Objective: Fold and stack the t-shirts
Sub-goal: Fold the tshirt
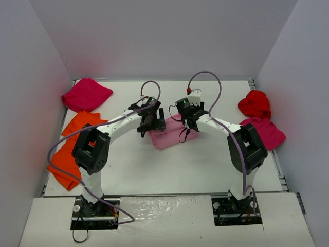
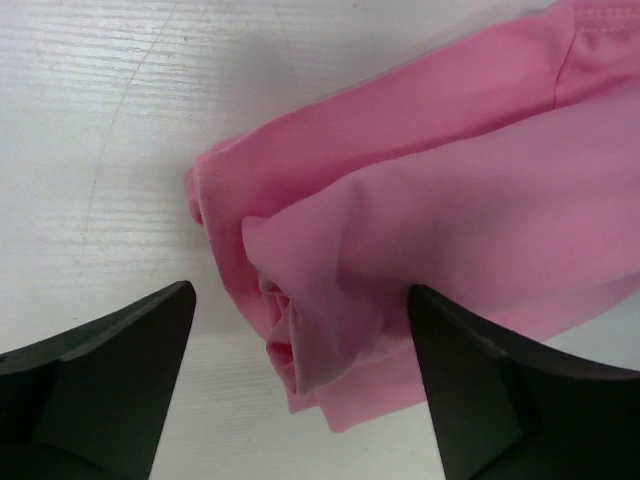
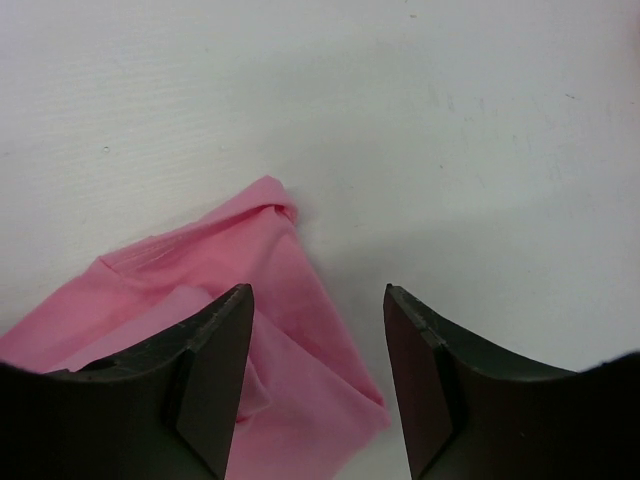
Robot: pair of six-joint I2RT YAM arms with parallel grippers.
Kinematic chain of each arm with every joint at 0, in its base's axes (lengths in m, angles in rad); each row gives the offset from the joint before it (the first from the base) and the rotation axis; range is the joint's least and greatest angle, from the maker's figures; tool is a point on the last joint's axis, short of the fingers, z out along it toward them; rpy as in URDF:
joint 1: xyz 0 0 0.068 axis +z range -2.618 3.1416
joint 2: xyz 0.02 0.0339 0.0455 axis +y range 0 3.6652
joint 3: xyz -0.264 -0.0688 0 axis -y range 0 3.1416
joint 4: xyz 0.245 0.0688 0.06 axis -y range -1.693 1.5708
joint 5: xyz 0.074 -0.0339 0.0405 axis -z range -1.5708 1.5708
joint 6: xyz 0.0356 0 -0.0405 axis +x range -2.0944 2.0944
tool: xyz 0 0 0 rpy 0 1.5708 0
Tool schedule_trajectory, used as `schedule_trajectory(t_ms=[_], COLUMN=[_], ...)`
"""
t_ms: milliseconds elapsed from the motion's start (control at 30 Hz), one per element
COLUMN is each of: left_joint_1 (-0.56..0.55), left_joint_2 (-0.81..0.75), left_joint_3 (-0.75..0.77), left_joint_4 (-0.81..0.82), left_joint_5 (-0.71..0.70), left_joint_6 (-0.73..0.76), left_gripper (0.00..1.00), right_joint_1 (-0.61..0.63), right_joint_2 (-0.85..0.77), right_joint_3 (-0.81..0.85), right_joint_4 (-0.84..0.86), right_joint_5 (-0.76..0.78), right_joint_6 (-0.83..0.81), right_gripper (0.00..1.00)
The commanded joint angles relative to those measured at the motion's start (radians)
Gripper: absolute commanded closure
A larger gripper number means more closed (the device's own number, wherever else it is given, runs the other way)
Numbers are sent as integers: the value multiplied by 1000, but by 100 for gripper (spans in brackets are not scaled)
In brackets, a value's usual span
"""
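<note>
A light pink t-shirt [image 1: 169, 136] lies folded into a small bundle at the middle of the table. My left gripper [image 1: 151, 123] hangs over its left end, open. In the left wrist view its fingers [image 2: 110, 370] stand wide apart, with a bunched corner of the pink cloth [image 2: 430, 190] lying loose between them on the table. My right gripper [image 1: 191, 122] is over the bundle's far right end, also open. In the right wrist view the pink corner [image 3: 200, 270] lies below the spread jaws, touching neither.
A magenta t-shirt [image 1: 86, 94] is heaped at the back left, and an orange one [image 1: 72, 146] is spread along the left edge. A bright red t-shirt [image 1: 255, 104] and another magenta one [image 1: 267, 131] lie at the right edge. Grey walls close in three sides.
</note>
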Motion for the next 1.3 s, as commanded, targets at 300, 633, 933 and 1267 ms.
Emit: schedule_trajectory(t_ms=[300,633,933,1267], left_joint_1=[2,-20,-37,-38], left_joint_2=[-278,-451,-673,-742], left_joint_3=[-66,-250,-380,-416], left_joint_4=[93,110,51,26], left_joint_5=[-62,-29,-98,-113], left_joint_6=[26,-67,-110,-116], left_gripper=[25,93,100,100], right_joint_1=[76,118,135,135], right_joint_2=[-310,-161,3,32], right_joint_3=[-129,-124,-16,54], right_joint_4=[-80,-74,-41,-40], right_joint_5=[-164,-214,-247,-233], right_joint_6=[21,49,30,1], right_gripper=[100,100,100,100])
